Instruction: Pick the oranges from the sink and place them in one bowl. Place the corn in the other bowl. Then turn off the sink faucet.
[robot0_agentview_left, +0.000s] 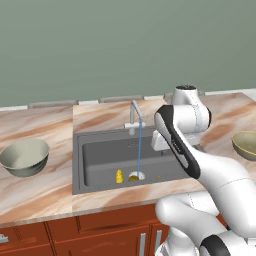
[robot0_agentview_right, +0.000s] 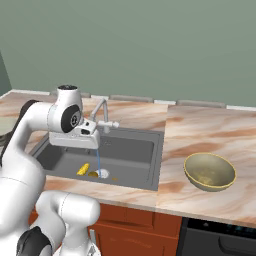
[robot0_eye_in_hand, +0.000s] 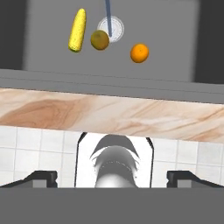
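Sink: dark-grey rectangular basin (robot0_eye_in_hand: 175, 52), marbled tan counter.
Fruit: two round oranges (robot0_eye_in_hand: 139, 53), one seemingly duller, beside the drain.
Cob: knobbly yellow corn (robot0_eye_in_hand: 77, 30), left of them.
Gripper (robot0_eye_in_hand: 112, 177): fingers spread wide, empty.

We see a glossy white arm (robot0_agentview_left: 210, 175) built of rounded, tube-like segments, with dark grey to black bands at its joints. A black stripe runs along one link, and a round dark cap tops the upper joint. The hand (robot0_agentview_right: 75, 136) is a boxy white block, and its finger tips (robot0_eye_in_hand: 43, 177) are small, dark and angular.
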